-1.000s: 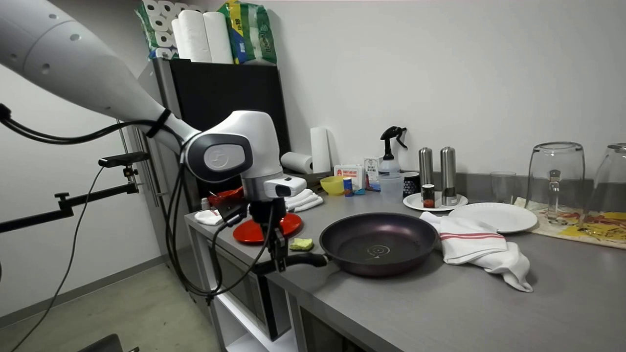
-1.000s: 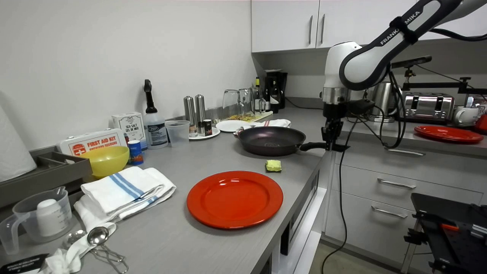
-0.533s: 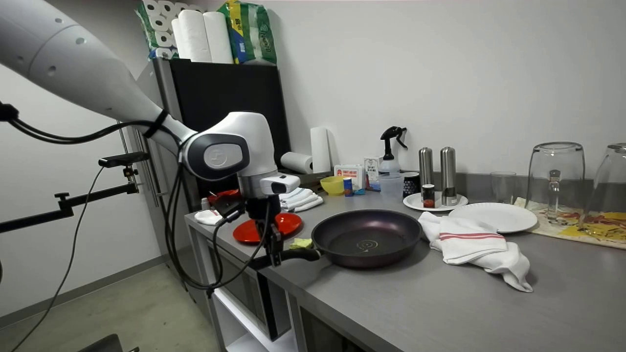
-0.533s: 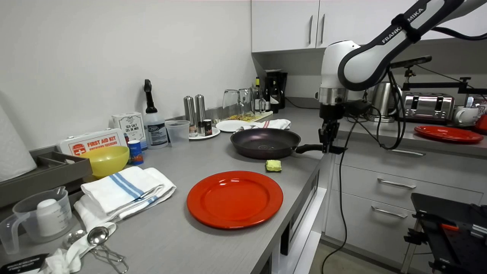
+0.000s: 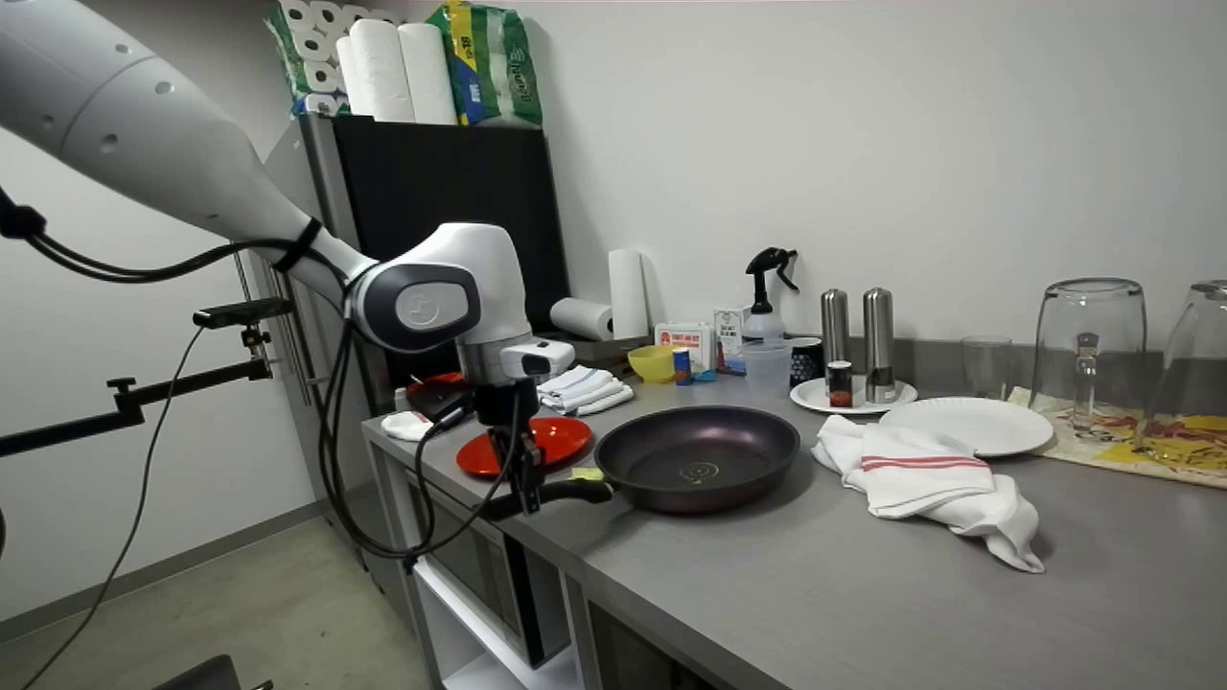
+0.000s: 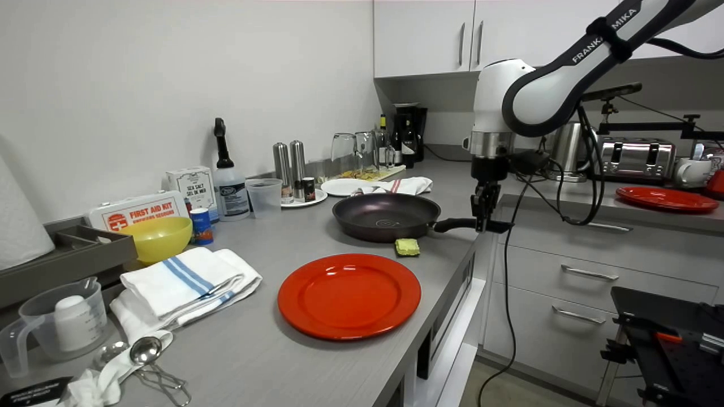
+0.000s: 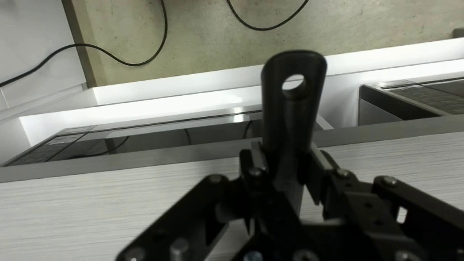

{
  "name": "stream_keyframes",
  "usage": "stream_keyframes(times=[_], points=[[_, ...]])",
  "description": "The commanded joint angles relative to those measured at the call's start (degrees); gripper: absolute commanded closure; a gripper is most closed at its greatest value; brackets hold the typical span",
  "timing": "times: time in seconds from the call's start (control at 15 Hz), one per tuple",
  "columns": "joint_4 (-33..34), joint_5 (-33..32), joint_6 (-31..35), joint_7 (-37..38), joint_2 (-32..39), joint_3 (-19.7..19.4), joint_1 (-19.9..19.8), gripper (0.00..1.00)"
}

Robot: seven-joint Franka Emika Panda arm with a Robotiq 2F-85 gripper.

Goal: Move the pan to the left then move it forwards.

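The pan (image 5: 698, 460) is round and dark with a glossy brownish-black inside. In both exterior views it is level at the counter; whether its base touches the surface I cannot tell. My gripper (image 6: 483, 223) points down over the counter's front edge, shut on the pan's black handle (image 6: 452, 224). In the wrist view the handle (image 7: 290, 123) passes between the gripper's fingers, and its holed end sticks out past the edge. The pan's bowl is out of the wrist view.
A yellow sponge (image 6: 407, 247) lies right by the pan's rim, with a red plate (image 6: 349, 297) beyond it. A white towel (image 5: 925, 474) and a white plate (image 5: 968, 425) are on the pan's opposite side. Shakers (image 5: 877, 345) stand near the wall.
My gripper and the pan have moved together toward the sponge and red plate. A gap has opened between pan and towel, and the pan's rim is now close to the sponge.
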Motion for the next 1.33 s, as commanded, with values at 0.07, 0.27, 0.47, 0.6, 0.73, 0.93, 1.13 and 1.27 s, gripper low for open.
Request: stream_keyframes(times=[0.07,0.27,0.47,0.6,0.73,0.93,1.13,1.27], points=[[-2.17,1.52,0.5,-0.68,-3.28,1.76,1.9,0.92],[-3.02,2.22,0.42,-0.71,-4.14,2.81,2.98,0.92],[-3.61,2.53,0.54,-0.64,-4.71,3.53,3.74,0.92],[-3.82,2.53,0.62,-0.59,-4.88,3.76,3.95,0.92],[-3.85,2.56,0.64,-0.53,-4.96,3.79,3.96,0.92],[-3.53,2.65,0.93,-0.16,-4.69,3.66,3.84,0.92],[-3.15,3.19,1.4,0.4,-4.37,3.57,3.76,0.93],[-2.94,3.48,1.99,0.81,-4.11,3.53,3.72,0.93]])
